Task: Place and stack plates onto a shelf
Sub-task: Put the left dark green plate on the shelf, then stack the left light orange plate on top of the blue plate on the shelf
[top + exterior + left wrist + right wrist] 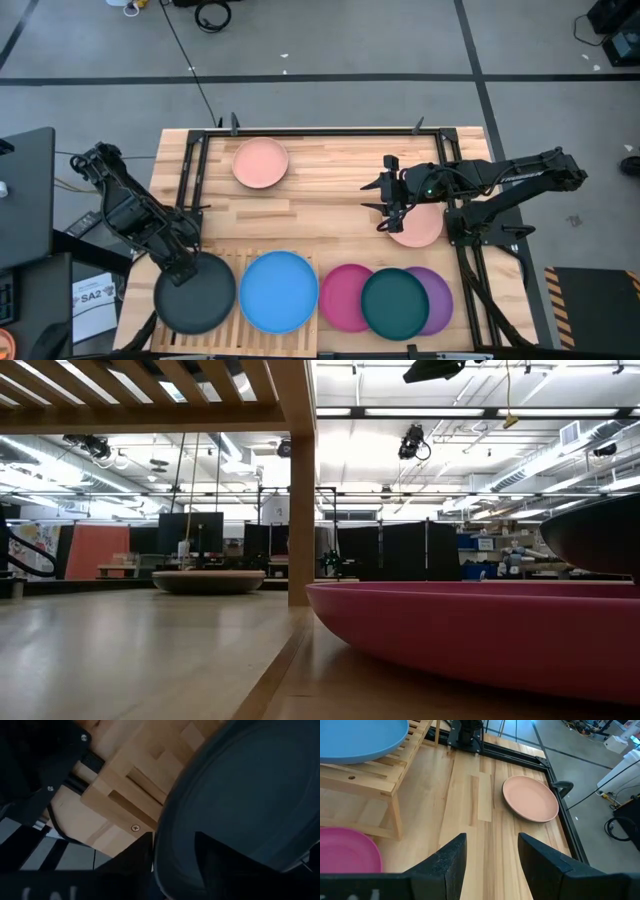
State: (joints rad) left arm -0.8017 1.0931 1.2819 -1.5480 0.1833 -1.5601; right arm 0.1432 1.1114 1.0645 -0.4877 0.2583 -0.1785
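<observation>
While my left end effector sits at the rim of the black plate, its fingers stand either side of that rim in the left wrist view, parted with a gap showing rather than pinching it. The black plate lies on the left end of the shelf, its edge hanging past the slats, with the blue plate just beside it on the same rack.

My right end effector hovers with its fingers spread and nothing between them, above the desk at the edge of one salmon plate. The other salmon plate lies well apart, near the far rail.

My worry, as I judge it: the black plate overhangs the shelf, so if I draw the left arm away at an angle a finger could catch the rim and drag or tip the plate off the slats. A nudge the other way could push it against the blue plate.

On the desk beside the shelf lie the magenta plate, the teal plate over it, and the purple plate partly under the teal. That overlapping cluster crowds the near right side and would hamper a clean pick there; the black frame rails hem in the right arm.
</observation>
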